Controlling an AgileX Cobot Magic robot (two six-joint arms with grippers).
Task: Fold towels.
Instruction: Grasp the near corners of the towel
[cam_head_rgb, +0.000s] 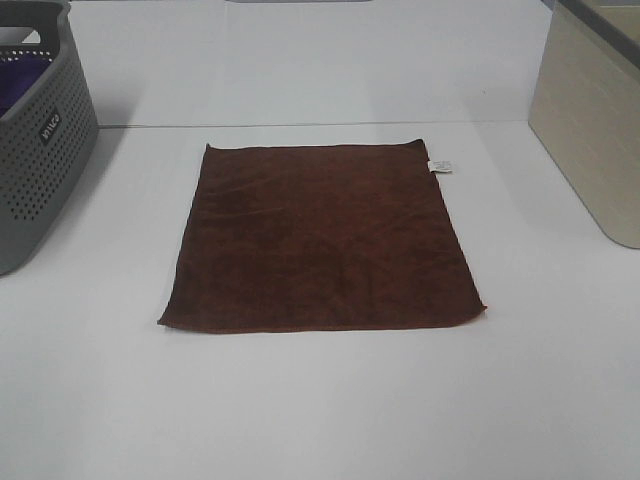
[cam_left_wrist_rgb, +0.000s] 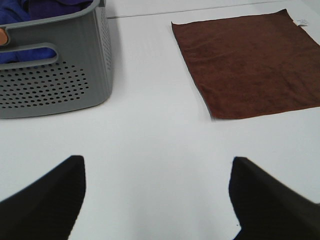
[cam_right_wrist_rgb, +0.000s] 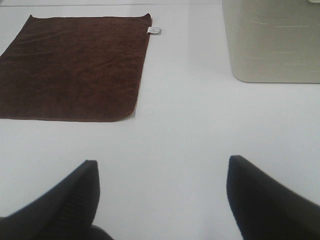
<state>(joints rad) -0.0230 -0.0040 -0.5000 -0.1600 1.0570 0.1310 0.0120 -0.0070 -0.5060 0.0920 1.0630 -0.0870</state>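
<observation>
A dark reddish-brown square towel (cam_head_rgb: 322, 240) lies flat and unfolded in the middle of the white table, with a small white tag (cam_head_rgb: 441, 166) at its far right corner. It also shows in the left wrist view (cam_left_wrist_rgb: 250, 62) and the right wrist view (cam_right_wrist_rgb: 75, 65). My left gripper (cam_left_wrist_rgb: 157, 195) is open and empty above bare table, well short of the towel's near left corner. My right gripper (cam_right_wrist_rgb: 162, 192) is open and empty above bare table, short of the towel's near right corner. Neither arm shows in the exterior high view.
A grey perforated basket (cam_head_rgb: 40, 150) with purple cloth inside stands at the left, also in the left wrist view (cam_left_wrist_rgb: 55, 70). A beige bin (cam_head_rgb: 590, 120) stands at the right, also in the right wrist view (cam_right_wrist_rgb: 272, 42). White table (cam_head_rgb: 320, 400) lies in front of the towel.
</observation>
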